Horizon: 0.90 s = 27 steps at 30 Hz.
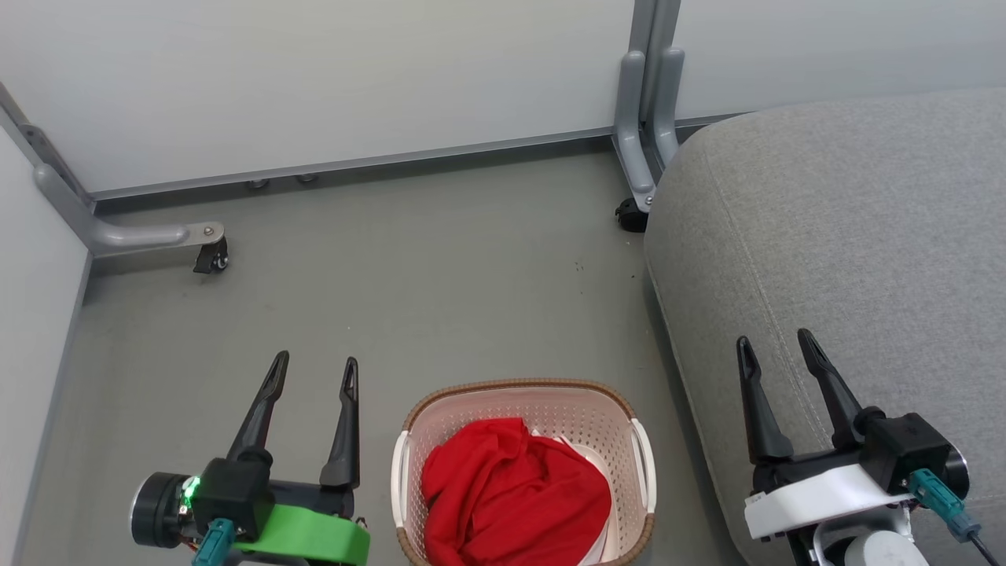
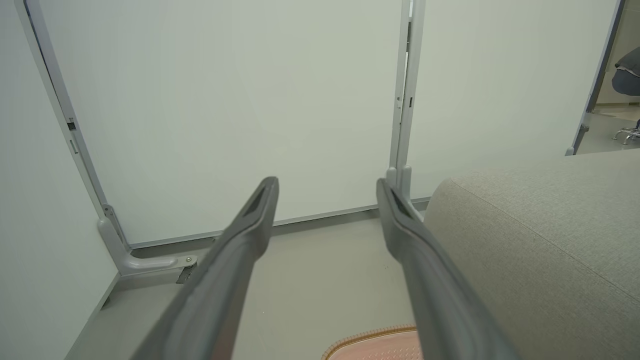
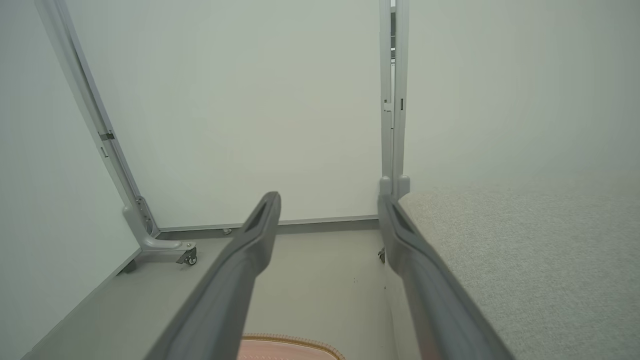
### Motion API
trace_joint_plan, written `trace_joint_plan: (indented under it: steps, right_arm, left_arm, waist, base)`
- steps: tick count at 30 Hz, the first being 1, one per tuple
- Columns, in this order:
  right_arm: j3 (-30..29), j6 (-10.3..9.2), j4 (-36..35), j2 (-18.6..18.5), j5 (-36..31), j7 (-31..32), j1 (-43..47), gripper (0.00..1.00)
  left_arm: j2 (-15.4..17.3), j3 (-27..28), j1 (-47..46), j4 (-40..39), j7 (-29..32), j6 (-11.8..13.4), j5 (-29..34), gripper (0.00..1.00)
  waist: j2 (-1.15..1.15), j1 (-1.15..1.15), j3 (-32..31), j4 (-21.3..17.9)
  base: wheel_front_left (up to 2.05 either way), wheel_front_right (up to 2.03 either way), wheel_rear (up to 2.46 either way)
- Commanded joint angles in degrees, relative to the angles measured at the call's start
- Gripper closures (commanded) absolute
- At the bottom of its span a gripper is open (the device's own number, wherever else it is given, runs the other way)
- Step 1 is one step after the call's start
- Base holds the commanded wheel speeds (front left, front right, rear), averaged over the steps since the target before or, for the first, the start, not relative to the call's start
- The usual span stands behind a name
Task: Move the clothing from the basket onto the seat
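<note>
1. Matte grey-green floor (image 1: pixel 440 267) runs up to smooth, pale partition panels (image 1: pixel 314 71) framed in grey metal.
2. At 6 o'clock in the head view, the clothing (image 1: pixel 503 495) lies in a crumpled bright red heap of soft, deeply folded fabric. A white edge (image 1: pixel 593 464) shows at its 3 o'clock side; I cannot tell what it belongs to.
3. The heap sits inside the basket (image 1: pixel 542 413), a rounded-rectangular tub of cream plastic. Its walls are pierced with rows of small holes, a brown woven-look rim (image 1: pixel 519 384) tops it, and white loop handles sit on both sides.
4. Just beside the basket, at 3 o'clock, rises the seat (image 1: pixel 864 236). It is a big light grey cushion of coarse woven cloth with rounded corners and a stitched seam.
5. The left gripper (image 1: pixel 316 360) hovers at 7 o'clock over bare floor, near the basket. Its two long, dark, tapering fingers are spread apart and grasp nothing, and a green collar wraps its wrist.
6. The right gripper (image 1: pixel 773 338) hangs at 4 o'clock above the seat's edge, its fingers likewise parted and empty, with a white collar.
7. At 10 o'clock a curved grey metal foot (image 1: pixel 157 234) ends in a small black caster (image 1: pixel 211 258).
8. At 1 o'clock a second grey post (image 1: pixel 646 118) meets the floor by the seat's corner.
</note>
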Motion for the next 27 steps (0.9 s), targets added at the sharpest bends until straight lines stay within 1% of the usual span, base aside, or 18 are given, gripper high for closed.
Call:
trace_joint_plan:
  steps: [1,9,27]
  right_arm:
    - [0.2,0.02,-0.5,-0.3,-1.2,-0.5,0.5,0.00]
    - [0.3,0.01,-0.5,-0.2,-1.1,-0.5,0.6,0.00]
    - [0.6,0.01,-0.4,-0.2,-0.8,-0.5,0.5,0.00]
  left_arm:
    - [0.4,-0.1,0.6,-0.2,-0.5,-0.1,1.5,0.00]
    - [0.4,-0.1,0.7,0.1,-0.5,0.1,1.0,0.00]
    - [0.4,-0.7,0.7,1.5,-0.5,-0.7,0.5,0.00]
  waist:
    - [0.00,0.00,0.0,0.1]
    - [0.00,0.00,0.1,0.2]
    - [0.00,0.00,0.6,0.1]
  base:
    - [0.00,0.00,0.00]
    - [0.00,0.00,0.00]
    - [0.00,0.00,0.00]
